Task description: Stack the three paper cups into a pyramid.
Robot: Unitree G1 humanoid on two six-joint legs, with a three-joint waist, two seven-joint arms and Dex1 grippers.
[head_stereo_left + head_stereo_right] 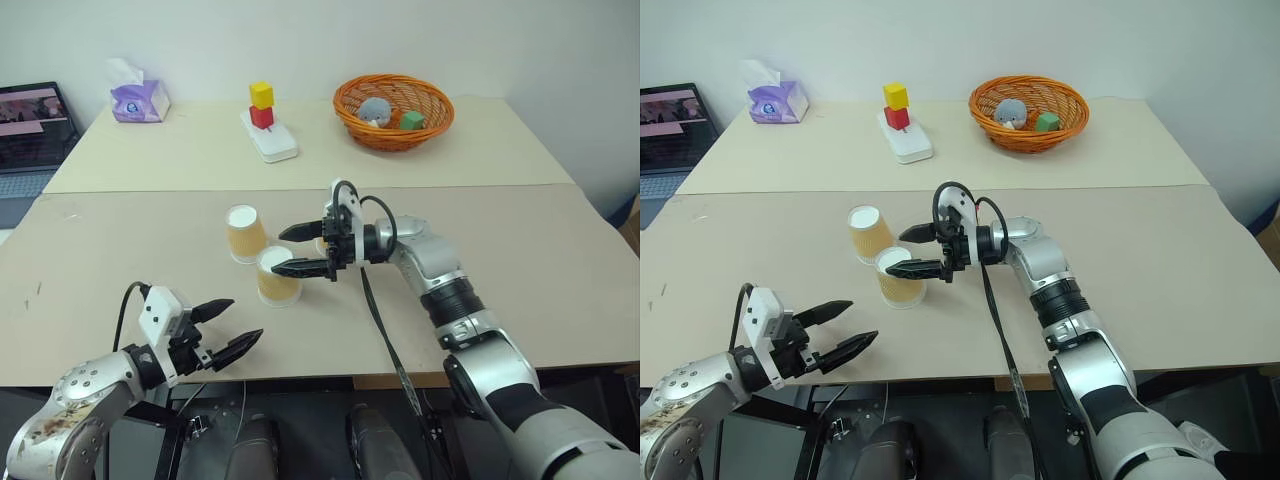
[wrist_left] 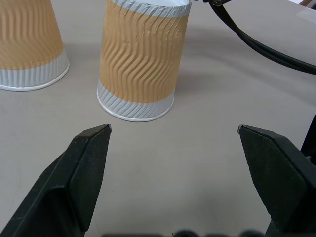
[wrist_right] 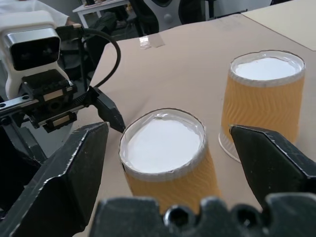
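Left eye view: two cups upside down mid-frame on the front table (image 1: 560, 260), far cup (image 1: 245, 232) up-left of near cup (image 1: 277, 276), close together; can't tell if they touch. A sliver of tan behind the right gripper (image 1: 300, 250) may be the third cup, too hidden to say. Right gripper comes in from the right, fingers wide apart, one above the other, holding nothing; lower fingertip sits at the near cup's rim. In the right wrist view the near cup (image 3: 165, 158) lies between the fingers with a gap on both sides.

Left gripper (image 1: 226, 326) at lower left, near the table's front edge, fingers spread wide, empty, well apart from the cups.

Open tabletop left of the cups and across the right half. Back table holds a tissue box (image 1: 139, 100), a red and yellow block stack (image 1: 262, 105) and an orange basket (image 1: 393, 110), all well apart from the cups. Laptop (image 1: 30, 130) at the upper left edge.
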